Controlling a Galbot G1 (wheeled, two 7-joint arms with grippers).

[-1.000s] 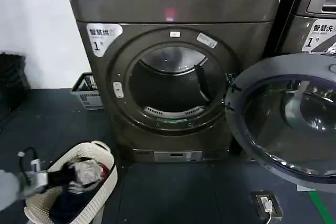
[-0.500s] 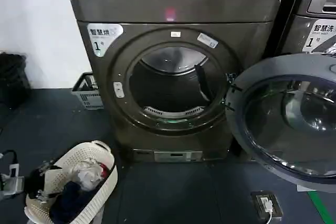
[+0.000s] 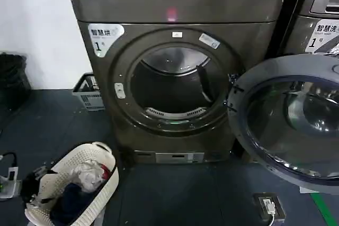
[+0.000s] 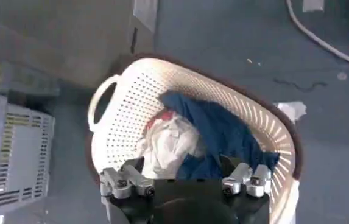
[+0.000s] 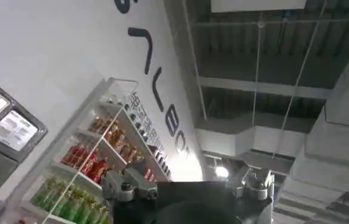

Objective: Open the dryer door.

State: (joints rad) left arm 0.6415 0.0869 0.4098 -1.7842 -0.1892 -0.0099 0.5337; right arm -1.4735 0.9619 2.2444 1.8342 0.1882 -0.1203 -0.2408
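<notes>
The dryer door [image 3: 288,120] stands wide open, swung out to the right on its hinge, its dark grey inner rim and tinted glass facing me. The round drum opening [image 3: 172,88] of the bronze dryer [image 3: 175,3] is uncovered and dark inside. My left gripper [image 3: 26,186] hangs low at the far left, beside the laundry basket, far from the door. In the left wrist view the left gripper [image 4: 180,167] is open above the clothes, holding nothing. My right gripper [image 5: 186,176] points up at a ceiling and a shelf of bottles, open and empty.
A white perforated laundry basket [image 3: 100,154] [image 4: 125,91] with blue, white and red clothes sits on the dark floor at front left. A grey crate [image 3: 87,96] [image 4: 16,152] stands by the dryer's left side. A neighbouring machine [image 3: 320,19] is at the right. A floor socket box [image 3: 269,206] lies below the door.
My left arm has drawn back to the left, off the basket and toward the view's edge. The door and the basket have stayed put.
</notes>
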